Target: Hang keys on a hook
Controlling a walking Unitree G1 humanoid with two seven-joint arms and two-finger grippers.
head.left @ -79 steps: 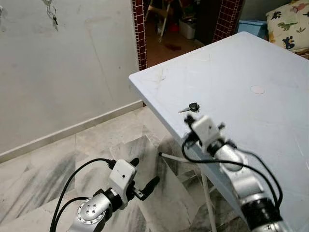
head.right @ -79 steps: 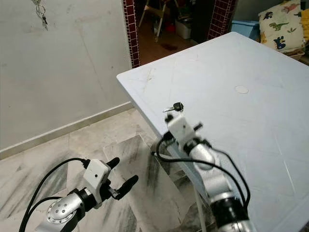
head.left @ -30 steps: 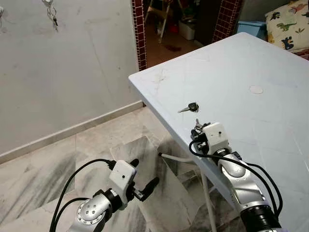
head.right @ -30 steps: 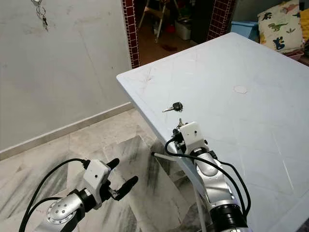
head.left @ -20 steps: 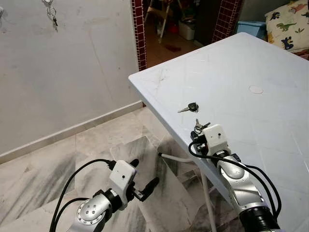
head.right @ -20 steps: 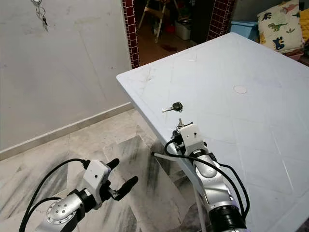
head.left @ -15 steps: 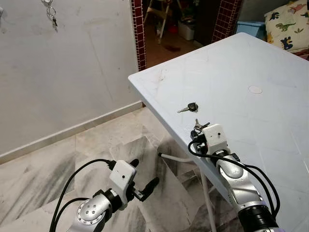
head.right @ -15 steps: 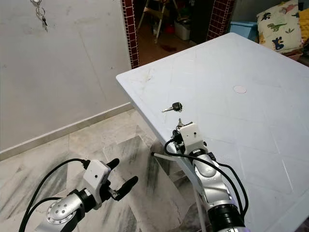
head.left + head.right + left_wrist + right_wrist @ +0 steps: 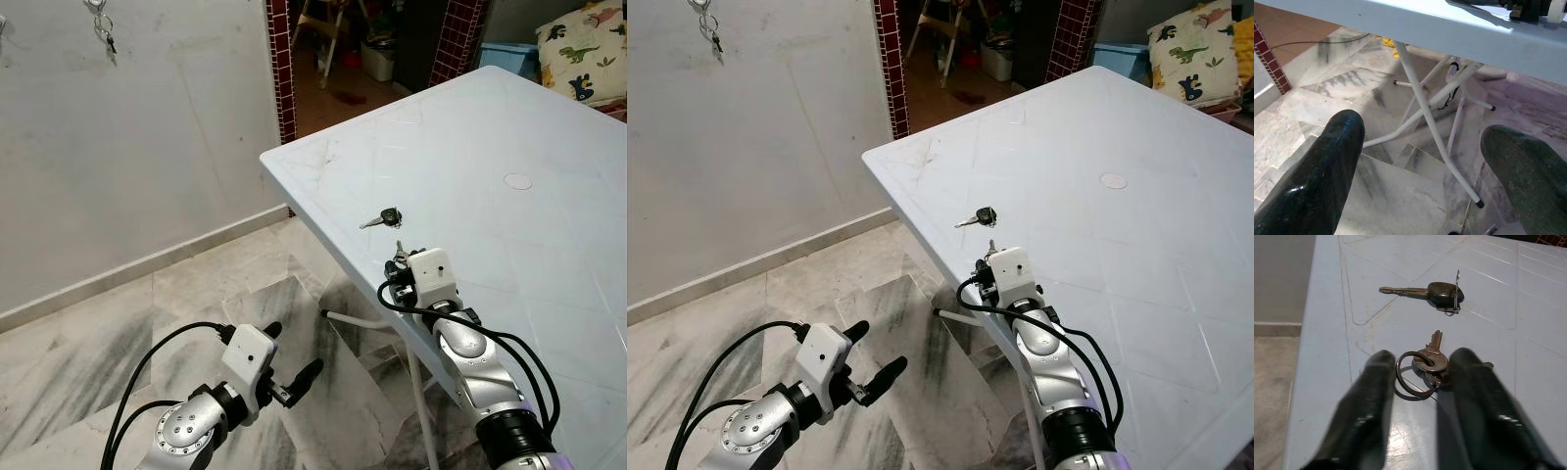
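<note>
The small bunch of silver keys on a metal ring (image 9: 1427,367) lies on the pale blue plastic bench (image 9: 509,127), near its front edge in the centre of the frame. The right end effector (image 9: 1420,382) is open, with its two black fingers on either side of the ring. Just beyond lies a single key with a black head (image 9: 384,216). The left end effector (image 9: 289,377) hangs open over the grey marble floor (image 9: 88,343), lower left. Another bunch of keys (image 9: 102,22) hangs on the white wall (image 9: 147,127), upper left.
</note>
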